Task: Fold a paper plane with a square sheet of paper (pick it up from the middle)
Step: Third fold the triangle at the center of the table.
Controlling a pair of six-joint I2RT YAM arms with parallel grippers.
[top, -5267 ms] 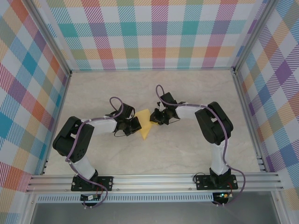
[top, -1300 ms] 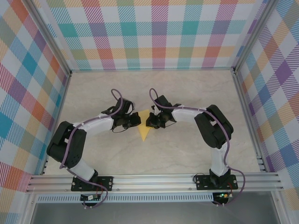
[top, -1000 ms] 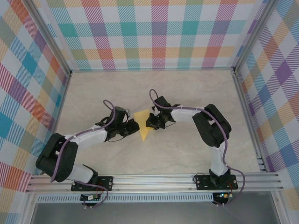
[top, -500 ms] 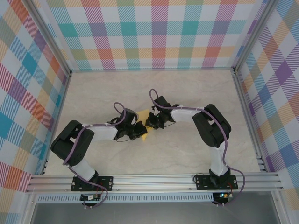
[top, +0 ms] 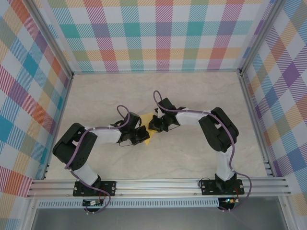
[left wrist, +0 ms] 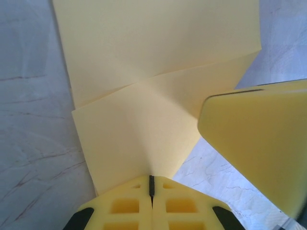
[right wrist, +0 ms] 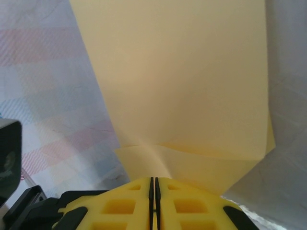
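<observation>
Your left gripper (left wrist: 151,184) has its two yellow fingers pressed together, clamped on the near edge of the paper (left wrist: 144,62), right where a crease runs into that edge. From there the folded yellow paper spreads away from the fingers in two layers, the upper flap ending in a slanted edge across the lower one. To the right of the paper in the left wrist view, a blunt yellow finger (left wrist: 259,143) of the other arm hangs just beside the sheet's right corner.

Your right gripper (right wrist: 154,184) is likewise closed, its fingers together on the opposite edge of the paper, with a fold line crossing the sheet just beyond the fingertips.

From above, the two grippers face each other with the paper between them, a yellow corner showing on the far side and another on the near side. The pale marbled bench (top: 192,96) lies under the paper; you cannot tell whether the sheet is lifted clear of it.
</observation>
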